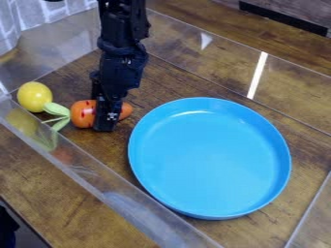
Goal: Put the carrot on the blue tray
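- One black end effector (106, 114) pointed straight down, its jaws closed tight on the carrot (87, 114).
- The carrot lay on the wooden desk (195, 53), just left of the blue tray (210, 155) and not on it.
- A yellow lemon (34, 95) sat near the carrot, farther left.

hand (105, 115) clamped on carrot (85, 113) — blue tray (210, 158) beside

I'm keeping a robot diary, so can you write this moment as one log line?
gripper: shut on carrot | carrot: on table, not lifted | blue tray: empty | lemon: left of carrot
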Robot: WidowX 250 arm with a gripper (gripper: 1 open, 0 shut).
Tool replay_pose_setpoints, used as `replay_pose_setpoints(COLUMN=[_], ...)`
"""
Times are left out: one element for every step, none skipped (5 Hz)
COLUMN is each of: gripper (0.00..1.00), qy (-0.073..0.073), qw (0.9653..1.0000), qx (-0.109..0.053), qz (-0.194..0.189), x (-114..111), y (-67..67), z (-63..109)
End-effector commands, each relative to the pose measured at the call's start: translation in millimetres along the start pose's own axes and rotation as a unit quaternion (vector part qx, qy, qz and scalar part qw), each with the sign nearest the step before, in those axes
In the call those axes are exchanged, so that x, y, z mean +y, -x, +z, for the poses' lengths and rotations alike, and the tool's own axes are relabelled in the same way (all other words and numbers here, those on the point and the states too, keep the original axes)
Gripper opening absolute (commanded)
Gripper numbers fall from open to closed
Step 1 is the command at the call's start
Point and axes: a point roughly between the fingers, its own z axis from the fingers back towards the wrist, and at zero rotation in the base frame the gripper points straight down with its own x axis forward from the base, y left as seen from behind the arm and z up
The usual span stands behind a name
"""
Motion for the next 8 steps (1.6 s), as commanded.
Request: replay_pose_setpoints(gripper=[0.0, 0.0, 0.0, 0.0, 0.0, 0.0, 0.0, 0.0], qy=[-0.001, 0.0, -0.008, -0.016, -0.02, -0.023, -0.026, -0.029], qw=[0.9996, 0.9995, 0.9994, 0.9993, 0.9992, 0.9991, 0.999, 0.9988], qx=[-0.01, -0.011, -0.011, -0.011, -0.011, -0.01, -0.009, -0.008], qz=[-0.027, -0.03, -0.031, -0.032, -0.033, -0.034, -0.035, -0.038], x=[-9, -11, -13, -15, -16, -17, -18, -19], y=[-11.5, -12.7, -13.2, -13.7, -13.6, -13.7, -13.9, -14.4], z=[4.0, 4.7, 13.0, 21.3, 25.3, 28.5, 31.5, 34.7])
